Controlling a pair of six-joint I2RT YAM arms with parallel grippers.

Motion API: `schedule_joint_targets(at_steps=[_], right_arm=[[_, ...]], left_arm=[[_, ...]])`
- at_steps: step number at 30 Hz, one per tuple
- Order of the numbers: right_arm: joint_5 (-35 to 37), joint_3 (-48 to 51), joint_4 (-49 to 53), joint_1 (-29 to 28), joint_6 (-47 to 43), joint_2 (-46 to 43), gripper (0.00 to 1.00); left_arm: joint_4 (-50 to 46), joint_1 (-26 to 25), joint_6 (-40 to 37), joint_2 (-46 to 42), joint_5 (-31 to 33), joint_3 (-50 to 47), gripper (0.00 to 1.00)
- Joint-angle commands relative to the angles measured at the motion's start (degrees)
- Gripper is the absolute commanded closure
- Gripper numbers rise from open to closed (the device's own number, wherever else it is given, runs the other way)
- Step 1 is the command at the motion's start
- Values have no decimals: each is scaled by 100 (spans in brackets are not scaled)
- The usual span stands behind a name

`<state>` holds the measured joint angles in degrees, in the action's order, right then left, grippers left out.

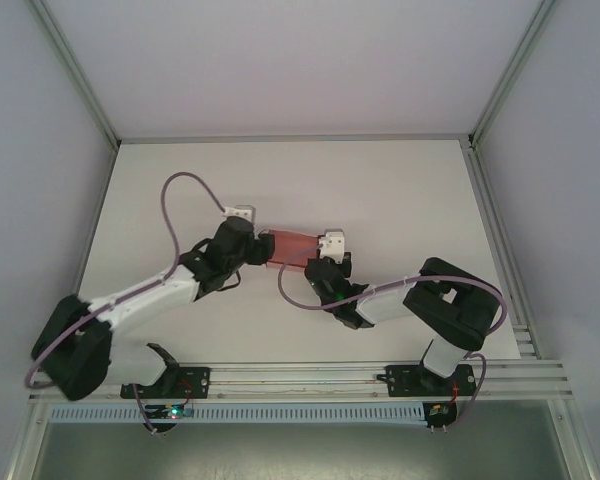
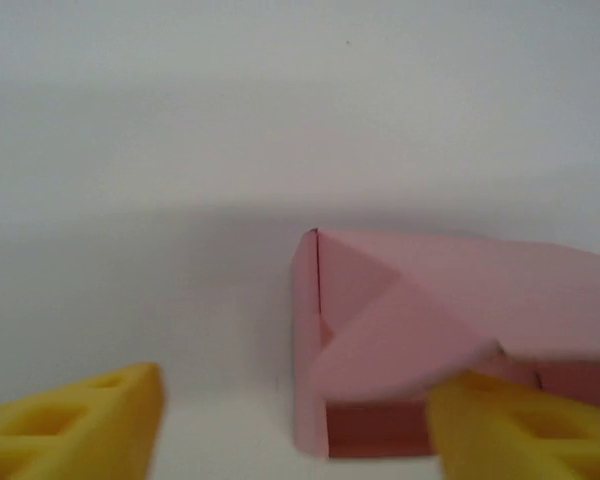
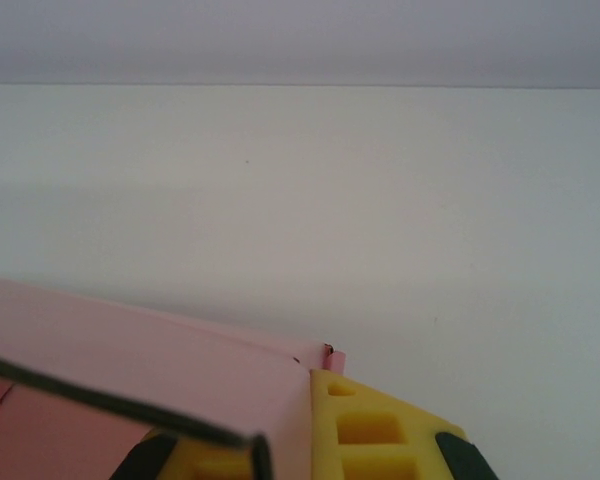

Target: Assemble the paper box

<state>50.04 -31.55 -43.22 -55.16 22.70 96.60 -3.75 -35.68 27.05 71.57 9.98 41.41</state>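
At the middle of the table (image 1: 400,190): the paper box (image 1: 292,247), mostly folded, a slanted flap (image 2: 400,340) untucked at its left end. Pinched by its right-end wall in the right claw (image 3: 290,440), jaws pressed together on the card. Straddled at the left corner by the left claw (image 2: 295,400), spread wide, gripping nothing. Seemingly closing the left end; next, likely pressing that flap inward while bracing the right.

Your overhead camera sits above and behind the arm bases (image 1: 170,383) and looks down on the whole table (image 1: 400,190). Each wrist camera rides low and very close, looking slantwise down at the tabletop. All three views share the paper box (image 1: 292,247) near the table's middle.
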Motion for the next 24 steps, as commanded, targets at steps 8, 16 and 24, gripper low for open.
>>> schedule_joint_targets(at_steps=[8, 16, 24], right_arm=[[39, -142, 384, -136, -588, 150, 100], [-177, -3, 237, -153, -792, 235, 97], [-470, 118, -153, -162, -963, 364, 97]], left_arm=[[-1913, 360, 1062, -1535, 355, 710, 0], [-1082, 1361, 1218, 453, -1259, 1356, 0], [-222, 1388, 1100, 1797, -2079, 1711, 0]])
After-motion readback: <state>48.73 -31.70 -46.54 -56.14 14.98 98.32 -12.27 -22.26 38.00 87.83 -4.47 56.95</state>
